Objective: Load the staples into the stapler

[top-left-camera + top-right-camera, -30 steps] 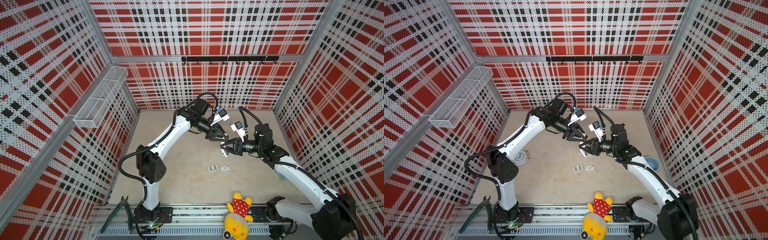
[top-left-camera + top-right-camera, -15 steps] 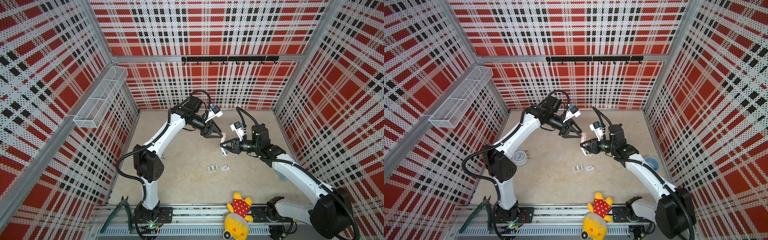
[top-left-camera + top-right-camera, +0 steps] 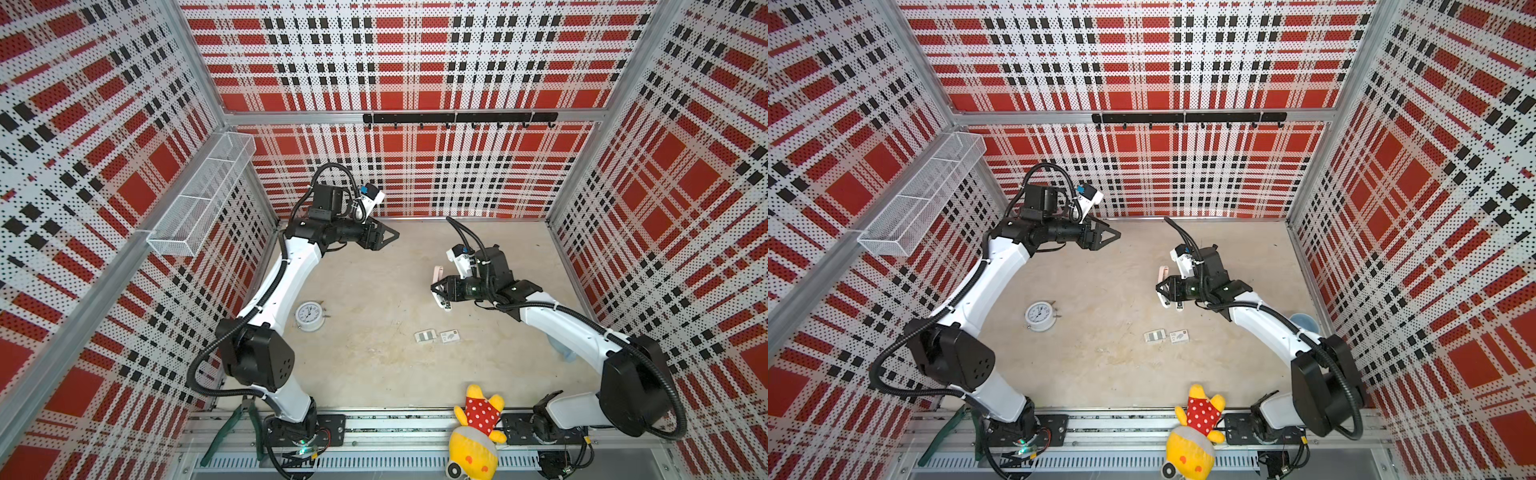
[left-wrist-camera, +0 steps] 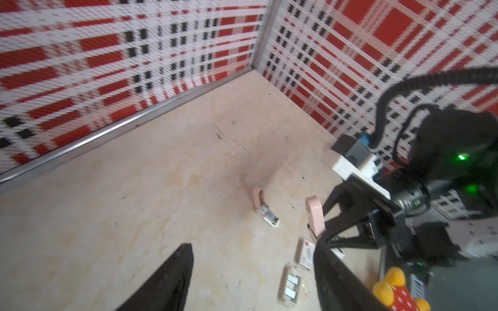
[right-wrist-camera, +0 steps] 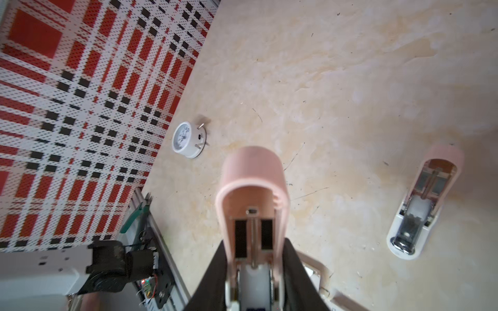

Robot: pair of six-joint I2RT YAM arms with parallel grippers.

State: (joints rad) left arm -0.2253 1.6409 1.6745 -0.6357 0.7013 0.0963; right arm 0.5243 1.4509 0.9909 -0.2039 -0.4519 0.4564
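My right gripper (image 3: 435, 289) (image 5: 254, 241) is shut on the white base of a pink stapler (image 5: 253, 188), held above the table. Its pink lid (image 3: 435, 275) (image 4: 314, 215) stands flipped open, its spring rail bare. My left gripper (image 3: 390, 238) (image 4: 253, 245) is open and empty, well apart at the back left. The staples (image 3: 424, 336) (image 4: 289, 285) are silvery strips in a small card tray on the table, next to their white box (image 3: 449, 336) (image 4: 305, 254). A second pink stapler (image 5: 423, 204) (image 4: 265, 208) lies opened flat on the table near the right gripper.
A white alarm clock (image 3: 309, 316) lies at the left of the table. Green pliers (image 3: 237, 419) and a yellow plush toy (image 3: 478, 424) sit at the front rail. A wire basket (image 3: 203, 199) hangs on the left wall. A blue cup (image 3: 1304, 322) stands beneath the right arm.
My left gripper has let go at the stapler's lid, opened, and drawn back to the back left. The pink lid now stands open. The right gripper shifted slightly left, still holding the stapler.
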